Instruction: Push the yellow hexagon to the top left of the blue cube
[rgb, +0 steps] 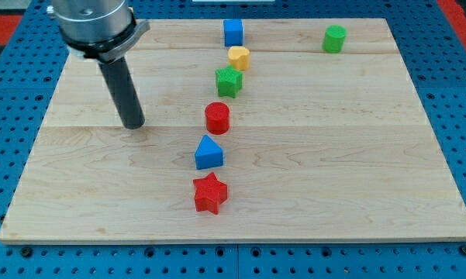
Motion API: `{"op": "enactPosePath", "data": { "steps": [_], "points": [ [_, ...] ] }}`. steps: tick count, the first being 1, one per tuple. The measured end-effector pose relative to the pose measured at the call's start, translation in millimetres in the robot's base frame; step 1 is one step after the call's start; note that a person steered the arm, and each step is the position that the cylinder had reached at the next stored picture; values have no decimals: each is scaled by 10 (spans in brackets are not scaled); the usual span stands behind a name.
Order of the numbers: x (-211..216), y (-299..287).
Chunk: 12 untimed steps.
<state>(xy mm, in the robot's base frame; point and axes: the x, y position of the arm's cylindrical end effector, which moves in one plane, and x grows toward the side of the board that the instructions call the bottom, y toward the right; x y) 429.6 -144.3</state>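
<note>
Wooden worktop [357, 155]: my tip [133, 124], a bare rod grasping nothing, sits well left of yellow hexagon [239, 57], itself just below blue cube [233, 32].

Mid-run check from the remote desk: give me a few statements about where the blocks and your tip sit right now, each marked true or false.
1. The yellow hexagon sits just below the blue cube, slightly to the view's right. True.
2. My tip is touching the yellow hexagon. False: it stands well off to the view's left, clear of every block.
3. The green star lies between the yellow hexagon and the red cylinder. True.
4. The green cylinder is at the view's bottom left. False: it is at the top right.
</note>
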Motion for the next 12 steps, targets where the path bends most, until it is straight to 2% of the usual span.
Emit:
{"op": "enactPosePath", "data": {
  "steps": [1, 2, 5, 8, 9, 10, 11, 12],
  "points": [
    [-156, 258],
    [-679, 725],
    [-2382, 230],
    [-2362, 250],
    [-2150, -17],
    [-2040, -738],
    [-2364, -1034],
    [-2385, -1005]
  ]
}}
